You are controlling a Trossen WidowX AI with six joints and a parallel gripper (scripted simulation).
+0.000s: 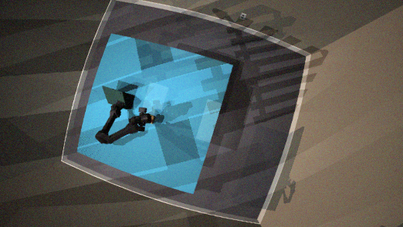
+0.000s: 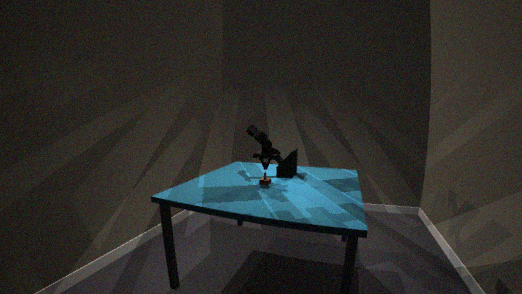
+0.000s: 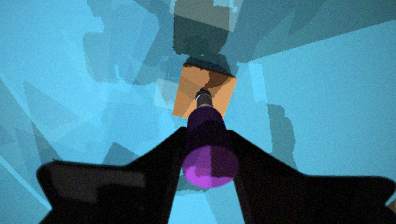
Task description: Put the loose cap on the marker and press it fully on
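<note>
Cap (image 3: 210,150), purple, is clamped between the 2 dark fingers of my gripper (image 3: 209,160); the jaws stand narrow, closed on its sides, and I see its closed end facing the wrist camera. From that view the cap's far end lines up with the grey tip of the marker (image 3: 203,98), which stands upright in the orange holder block (image 3: 190,92). I cannot tell from the wrist view whether cap and marker tip are touching or only just apart. In the exterior view the gripper (image 2: 265,165) hangs pointing down directly above the block (image 2: 265,182), with a short gap visible between finger ends and block top. The block sits on the blue table (image 2: 320,210), near the arm's dark base (image 2: 288,165). In the top view I note the arm (image 1: 116,131) folded at the elbow, reaching from its base toward the block (image 1: 153,117). Patchy shadows cross the table surface.
</note>
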